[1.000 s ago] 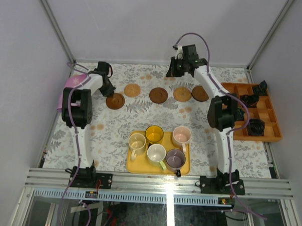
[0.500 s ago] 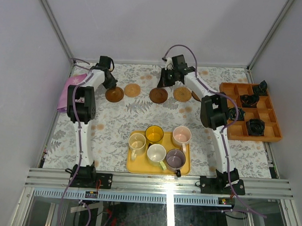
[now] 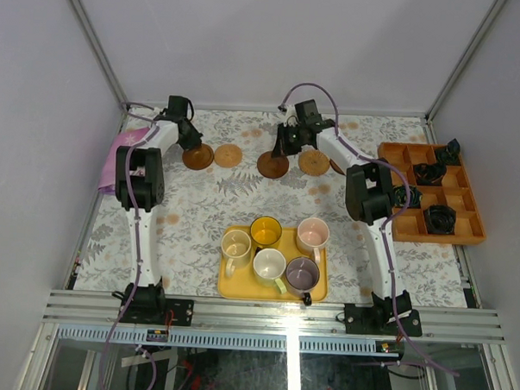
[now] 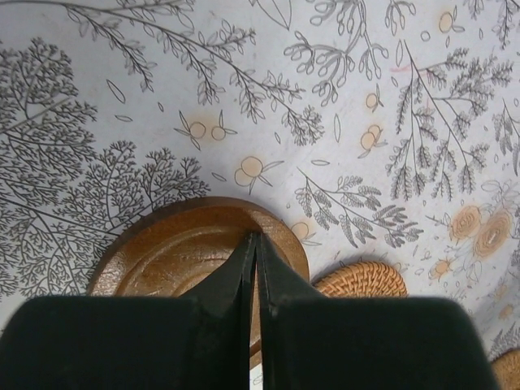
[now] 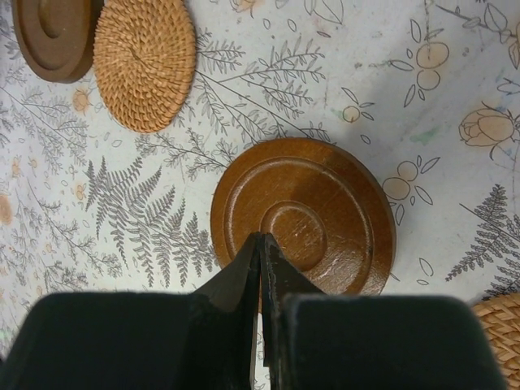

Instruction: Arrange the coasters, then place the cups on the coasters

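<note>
Both arms [image 3: 138, 185] were shifted since a second earlier. Clenched, the left pincer [image 4: 253, 244] and right pincer [image 5: 262, 242] were set on dark coasters [image 5: 325, 203] at eleven and twelve o'clock, seemingly for sliding them into line.

— What do we have around us?
— We sit between plain pale grey walls [image 3: 266, 48], with slim metal posts [image 3: 94, 43] at the far corners.
— And below?
— Our bench [image 3: 189, 226], clothed in white with grey leaves and orange blossoms; a ribbed aluminium rail [image 3: 237, 313] fronts it.
</note>
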You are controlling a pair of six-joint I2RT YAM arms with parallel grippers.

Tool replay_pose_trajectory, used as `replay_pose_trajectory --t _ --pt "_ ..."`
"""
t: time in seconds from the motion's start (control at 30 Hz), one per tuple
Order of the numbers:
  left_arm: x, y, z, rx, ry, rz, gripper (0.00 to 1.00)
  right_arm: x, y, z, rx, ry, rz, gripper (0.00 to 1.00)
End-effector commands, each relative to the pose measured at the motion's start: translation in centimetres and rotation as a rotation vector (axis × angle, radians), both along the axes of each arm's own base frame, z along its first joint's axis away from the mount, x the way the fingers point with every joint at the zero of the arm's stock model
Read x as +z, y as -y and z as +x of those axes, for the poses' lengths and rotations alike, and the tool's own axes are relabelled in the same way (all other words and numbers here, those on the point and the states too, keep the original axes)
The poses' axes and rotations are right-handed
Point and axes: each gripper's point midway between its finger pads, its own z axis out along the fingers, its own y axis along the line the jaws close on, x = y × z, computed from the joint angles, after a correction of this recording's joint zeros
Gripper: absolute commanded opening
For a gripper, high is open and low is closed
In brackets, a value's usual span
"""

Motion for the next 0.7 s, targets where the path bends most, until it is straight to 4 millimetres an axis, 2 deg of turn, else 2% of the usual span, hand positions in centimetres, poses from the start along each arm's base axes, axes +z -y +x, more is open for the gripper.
replay_pose_trajectory --t 0.0,0.3,0.47,0.67 --pt "-3.0 1.6 -2.9 -0.049 -0.080 -0.049 0.00 6.2 -1.4 0.4 0.034 0.137 0.055 0.01" --pt "-4.4 6.3 -5.0 -0.162 -0.123 -0.066 0.00 6.4 -1.5 0.5 0.037 0.142 0.062 0.01" --pt "-5.1 7.3 -6.3 -0.177 -0.153 -0.074 0.00 6.5 -1.5 0.4 0.038 0.141 0.067 0.01" --pt "-5.0 8.0 -7.5 -0.181 -0.168 -0.085 0.00 6.5 -1.8 0.3 0.041 0.135 0.076 0.01"
